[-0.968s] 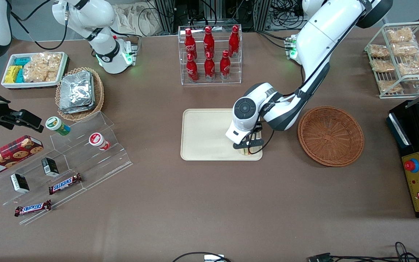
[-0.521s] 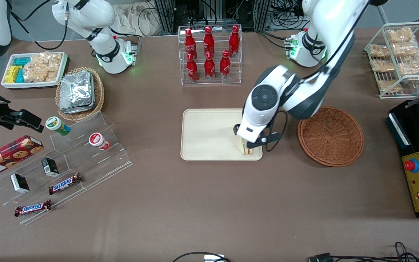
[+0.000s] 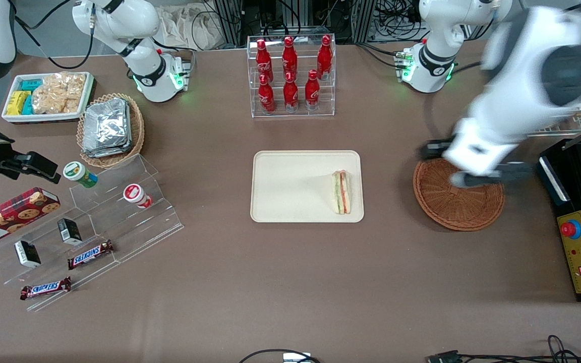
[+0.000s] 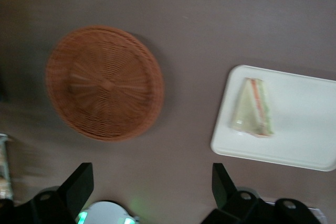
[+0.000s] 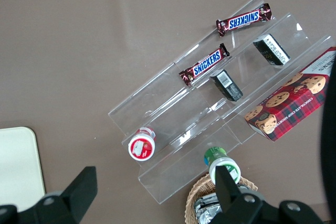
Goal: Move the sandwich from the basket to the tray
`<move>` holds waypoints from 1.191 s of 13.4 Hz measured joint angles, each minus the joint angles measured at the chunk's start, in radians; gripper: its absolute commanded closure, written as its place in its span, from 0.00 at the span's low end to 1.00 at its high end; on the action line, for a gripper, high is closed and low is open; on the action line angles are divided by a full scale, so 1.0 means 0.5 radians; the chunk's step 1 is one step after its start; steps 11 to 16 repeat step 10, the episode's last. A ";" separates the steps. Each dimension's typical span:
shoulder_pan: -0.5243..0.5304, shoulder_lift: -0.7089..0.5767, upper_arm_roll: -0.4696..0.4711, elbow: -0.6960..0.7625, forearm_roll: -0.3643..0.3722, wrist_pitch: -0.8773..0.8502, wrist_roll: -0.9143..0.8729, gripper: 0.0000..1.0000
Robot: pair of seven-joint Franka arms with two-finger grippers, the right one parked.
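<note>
Left wrist view alone shows the pincer (image 4: 152,190) spread empty; sandwich (image 3: 341,192) lies on tray (image 3: 290,186).

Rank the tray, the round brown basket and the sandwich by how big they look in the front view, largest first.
1. tray, largest.
2. basket, a bit smaller, partly covered by the gripper raised above it.
3. sandwich, by far the smallest, lying on the tray.
All three rest at table level, so nearness hardly skews this.
</note>
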 measured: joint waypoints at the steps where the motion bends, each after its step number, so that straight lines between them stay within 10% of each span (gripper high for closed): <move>1: 0.008 -0.054 0.139 -0.055 -0.001 -0.001 0.138 0.00; 16: 0.001 -0.160 0.279 -0.139 0.105 0.056 0.333 0.00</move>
